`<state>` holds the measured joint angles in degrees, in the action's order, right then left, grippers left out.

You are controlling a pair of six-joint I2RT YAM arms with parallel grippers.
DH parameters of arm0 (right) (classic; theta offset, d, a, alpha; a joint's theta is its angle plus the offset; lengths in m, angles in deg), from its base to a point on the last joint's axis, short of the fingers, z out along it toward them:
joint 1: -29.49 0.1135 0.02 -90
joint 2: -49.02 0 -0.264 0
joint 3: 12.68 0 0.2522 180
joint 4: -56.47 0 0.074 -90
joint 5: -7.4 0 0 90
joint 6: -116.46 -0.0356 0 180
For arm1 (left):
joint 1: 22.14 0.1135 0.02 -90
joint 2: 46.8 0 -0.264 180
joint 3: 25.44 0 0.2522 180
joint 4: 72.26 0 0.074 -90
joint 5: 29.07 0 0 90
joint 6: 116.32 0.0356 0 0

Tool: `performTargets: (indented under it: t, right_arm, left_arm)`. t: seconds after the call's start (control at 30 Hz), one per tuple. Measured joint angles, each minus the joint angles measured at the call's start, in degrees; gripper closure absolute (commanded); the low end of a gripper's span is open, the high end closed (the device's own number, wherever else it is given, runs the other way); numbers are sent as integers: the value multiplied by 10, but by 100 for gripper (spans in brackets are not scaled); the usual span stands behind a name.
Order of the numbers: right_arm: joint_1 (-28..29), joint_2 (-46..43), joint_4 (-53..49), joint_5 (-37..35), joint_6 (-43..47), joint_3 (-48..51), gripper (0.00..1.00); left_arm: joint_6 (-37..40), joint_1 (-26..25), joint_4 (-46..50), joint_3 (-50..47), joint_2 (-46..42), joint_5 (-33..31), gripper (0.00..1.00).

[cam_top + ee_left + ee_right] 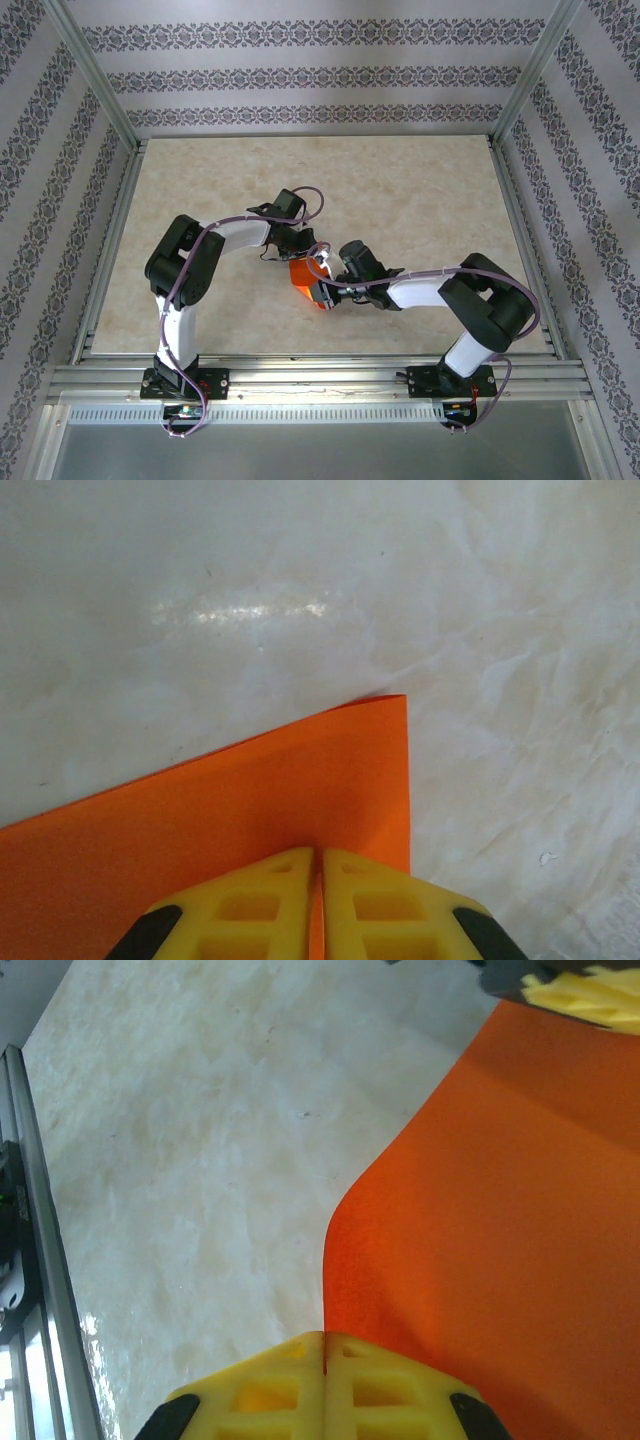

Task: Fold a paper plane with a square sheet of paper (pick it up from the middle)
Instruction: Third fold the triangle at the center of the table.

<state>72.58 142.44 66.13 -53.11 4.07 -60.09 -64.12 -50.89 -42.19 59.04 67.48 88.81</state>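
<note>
Both the left claw (317, 854) and right claw (323, 1338) clamp the square sheet of paper (250, 790).

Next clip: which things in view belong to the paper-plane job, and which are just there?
Job in hand:
orange sheet of paper
left gripper, shut on the paper's edge
right gripper, shut on the paper too

Just there:
marbled table
aluminium frame rails
patterned walls
</note>
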Motion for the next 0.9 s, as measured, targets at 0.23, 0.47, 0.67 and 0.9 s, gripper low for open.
performTargets:
  t: [0.23, 0.47, 0.67, 0.9]
  right_arm:
    - [-30, 14, -1, 2, -23, -5, 100]
    - [-51, 35, -19, 2, -32, -28, 100]
    - [-51, 47, -49, 2, -31, -52, 100]
    - [-51, 49, -81, -8, -28, -57, 100]
  left_arm:
    - [9, 0, -2, -2, 0, 0, 88]
    - [14, 0, -2, -2, 0, 2, 89]
    - [14, 0, -2, -3, 0, 2, 89]
    - [14, 0, -5, -8, -4, 3, 89]
